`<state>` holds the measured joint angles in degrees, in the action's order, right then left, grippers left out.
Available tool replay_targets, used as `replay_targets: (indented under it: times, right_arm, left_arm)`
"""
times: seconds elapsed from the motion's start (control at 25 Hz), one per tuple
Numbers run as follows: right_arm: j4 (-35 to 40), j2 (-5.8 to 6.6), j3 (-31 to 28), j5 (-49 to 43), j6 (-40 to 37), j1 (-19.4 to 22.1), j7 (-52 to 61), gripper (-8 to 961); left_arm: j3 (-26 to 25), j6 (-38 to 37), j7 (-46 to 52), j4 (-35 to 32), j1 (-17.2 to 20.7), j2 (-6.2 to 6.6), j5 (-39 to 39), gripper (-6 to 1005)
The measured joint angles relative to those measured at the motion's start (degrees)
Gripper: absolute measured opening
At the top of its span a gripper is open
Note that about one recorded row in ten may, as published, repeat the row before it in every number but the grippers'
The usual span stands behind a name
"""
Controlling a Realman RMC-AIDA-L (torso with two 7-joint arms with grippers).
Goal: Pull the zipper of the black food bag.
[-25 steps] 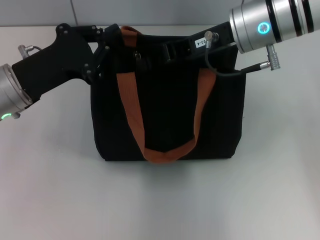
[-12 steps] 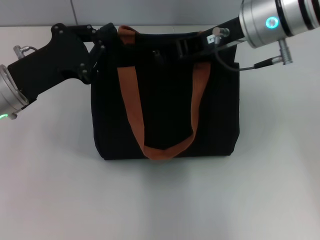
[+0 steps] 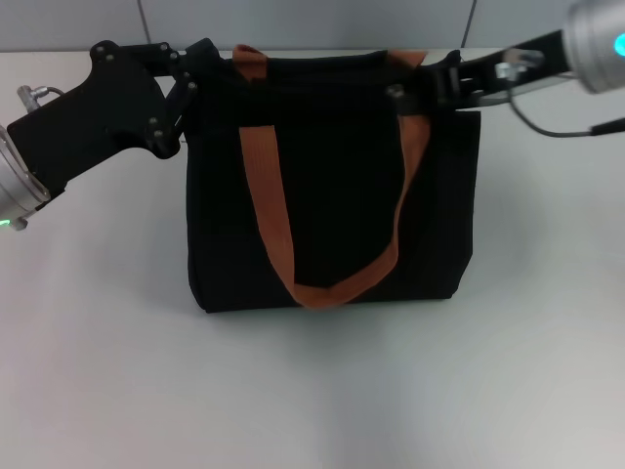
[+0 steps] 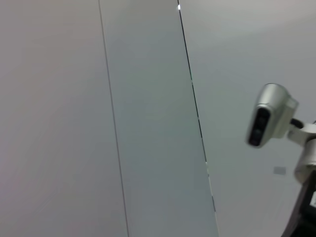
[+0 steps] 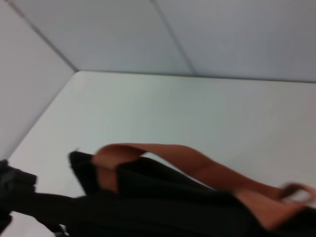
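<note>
The black food bag stands upright on the white table, its orange-brown handles hanging down its front. My left gripper is shut on the bag's top left corner. My right gripper reaches in from the right along the bag's top edge and is shut on the small silver zipper, which sits near the top right corner. The right wrist view shows the bag's top with a handle and the left gripper far off. The left wrist view shows no bag.
The white table spreads in front of and beside the bag. A grey panelled wall rises behind it. The left wrist view shows that wall and a silver camera unit.
My right gripper has moved to the right along the bag's top, and the zipper has travelled with it from near the left handle to near the right corner. The left gripper has stayed at its corner.
</note>
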<state>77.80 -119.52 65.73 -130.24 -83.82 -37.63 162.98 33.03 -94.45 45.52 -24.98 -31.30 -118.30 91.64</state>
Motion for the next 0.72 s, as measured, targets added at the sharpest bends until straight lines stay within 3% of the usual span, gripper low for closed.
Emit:
replay_targets:
  times: [0.08, 0.2, 0.4, 0.52, 0.64, 0.72]
  right_arm:
    - [3.43, -0.03, -1.46, -0.99, -1.46, 3.08, 1.07, -5]
    - [4.04, -0.03, -3.17, -0.4, -2.27, 4.1, 0.77, -5]
    - [3.22, -0.07, -4.97, 8.57, -2.06, 6.9, -6.21, -6]
    - [-0.27, -0.07, -7.23, 17.71, -1.28, 9.64, -14.11, 0]
    - [-9.74, 0.33, -13.36, 33.56, -2.22, 13.02, -29.73, 94]
    - [-12.38, 0.41, -15.1, 37.25, -3.85, 13.57, -34.88, 156]
  left_arm:
    - [-0.13, 0.53, -0.05, -0.05, 0.02, 0.02, -0.08, 69]
    - [-0.12, 0.69, -0.08, -0.08, 0.02, 0.02, -0.09, 70]
    - [-0.11, 0.8, -0.15, 0.03, 0.02, 0.01, -0.09, 72]
    - [-0.09, 0.93, -0.09, 0.19, 0.13, 0.0, -0.07, 73]
    - [-0.08, 1.13, 0.27, 0.25, 0.39, 0.0, -0.05, 74]
    - [-0.08, 1.21, 0.49, 0.26, 0.58, -0.01, -0.04, 75]
